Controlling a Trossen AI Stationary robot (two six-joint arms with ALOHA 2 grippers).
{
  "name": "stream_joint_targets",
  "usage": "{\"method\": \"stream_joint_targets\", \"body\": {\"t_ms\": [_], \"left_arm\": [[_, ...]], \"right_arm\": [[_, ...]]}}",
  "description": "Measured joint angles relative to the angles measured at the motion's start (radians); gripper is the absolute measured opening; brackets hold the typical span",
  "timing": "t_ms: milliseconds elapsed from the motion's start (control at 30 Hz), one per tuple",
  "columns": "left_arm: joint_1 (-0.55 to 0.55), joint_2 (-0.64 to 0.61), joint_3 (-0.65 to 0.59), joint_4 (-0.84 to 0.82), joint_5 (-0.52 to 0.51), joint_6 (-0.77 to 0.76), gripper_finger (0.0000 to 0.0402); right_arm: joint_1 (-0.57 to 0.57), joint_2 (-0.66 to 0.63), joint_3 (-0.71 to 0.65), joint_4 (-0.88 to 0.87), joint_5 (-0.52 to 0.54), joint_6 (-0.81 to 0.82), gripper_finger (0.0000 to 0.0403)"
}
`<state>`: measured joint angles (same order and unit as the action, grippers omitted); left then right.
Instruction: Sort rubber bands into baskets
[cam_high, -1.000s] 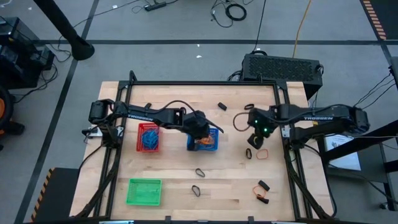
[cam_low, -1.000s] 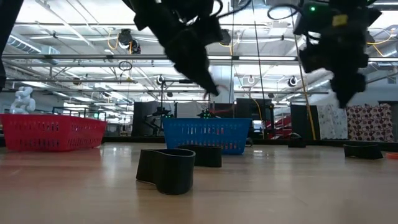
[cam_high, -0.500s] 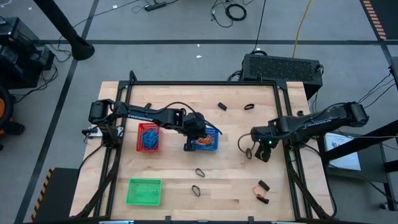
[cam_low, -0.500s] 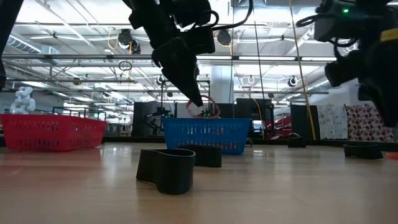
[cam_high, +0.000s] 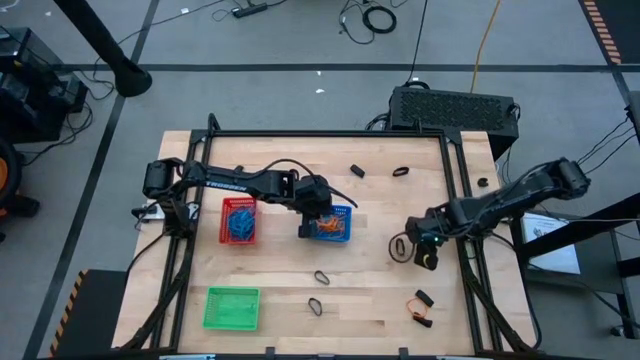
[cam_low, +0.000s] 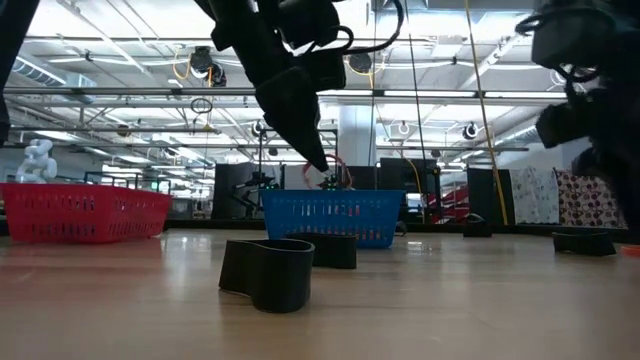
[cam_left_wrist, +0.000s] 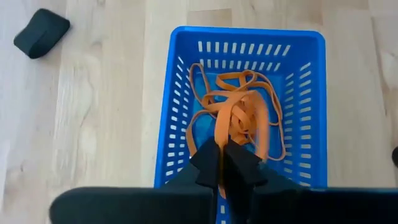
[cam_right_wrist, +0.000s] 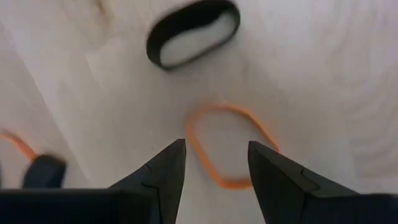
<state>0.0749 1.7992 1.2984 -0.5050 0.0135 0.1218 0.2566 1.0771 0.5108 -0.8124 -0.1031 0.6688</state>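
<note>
My left gripper (cam_high: 305, 228) is shut on an orange rubber band (cam_left_wrist: 239, 121) over the blue basket (cam_high: 340, 212), which holds several orange bands; it also shows in the low view (cam_low: 318, 172). My right gripper (cam_right_wrist: 217, 165) is open just above a loose orange band (cam_right_wrist: 208, 155) lying flat on the table, with a black band (cam_right_wrist: 193, 31) beyond it. The red basket (cam_high: 238, 220) holds blue bands. The green basket (cam_high: 232, 307) stands at the near left. My left gripper pinches one strand of the orange band (cam_left_wrist: 217, 152) between its two fingers (cam_left_wrist: 239, 163), which slant down over the near-left end of the blue basket. The rest of the band stands out from the fingers as a loop in the air above the orange pile inside the basket.
Black bands lie loose on the table at the far middle (cam_high: 357, 171) (cam_high: 400, 172) and near middle (cam_high: 321, 277) (cam_high: 315, 306). A black band (cam_high: 423, 298) and an orange one (cam_high: 424, 318) lie at the near right. A black box (cam_high: 452, 108) stands beyond the far edge.
My right gripper has moved toward the table's near edge and a little right, coming over the loose orange band. My left gripper has moved slightly toward the near-left end of the blue basket and down, bringing the orange band over the pile.
</note>
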Motion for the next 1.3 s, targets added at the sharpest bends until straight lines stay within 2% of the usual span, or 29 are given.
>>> {"method": "stream_joint_targets", "body": {"t_ms": [400,533,667,833,1033,1167,1300], "left_arm": [[0.002,0.0,0.0,-0.007,-0.025,-0.011,0.011],[0.002,0.0,0.0,-0.005,-0.073,-0.012,0.0127],[0.002,0.0,0.0,0.009,-0.063,-0.106,0.013],[-0.006,0.0,0.0,0.072,0.056,-0.117,0.013],[-0.025,0.0,0.0,0.125,0.045,-0.116,0.013],[-0.034,0.0,0.0,0.147,0.044,-0.116,0.013],[-0.045,0.0,0.0,0.219,0.045,-0.116,0.013]], "right_arm": [[0.082,-0.004,-0.134,0.145,0.016,0.079,0.0166],[0.109,-0.004,-0.136,0.144,0.051,0.069,0.0166],[0.136,-0.003,-0.138,0.149,0.064,0.053,0.016],[0.174,-0.002,-0.139,0.14,0.099,0.057,0.0119],[0.183,0.0,-0.141,0.159,0.06,0.07,0.0015],[0.183,-0.009,-0.137,0.165,0.053,0.147,0.0008],[0.184,-0.024,-0.088,0.143,0.032,0.159,0.0002]]}}
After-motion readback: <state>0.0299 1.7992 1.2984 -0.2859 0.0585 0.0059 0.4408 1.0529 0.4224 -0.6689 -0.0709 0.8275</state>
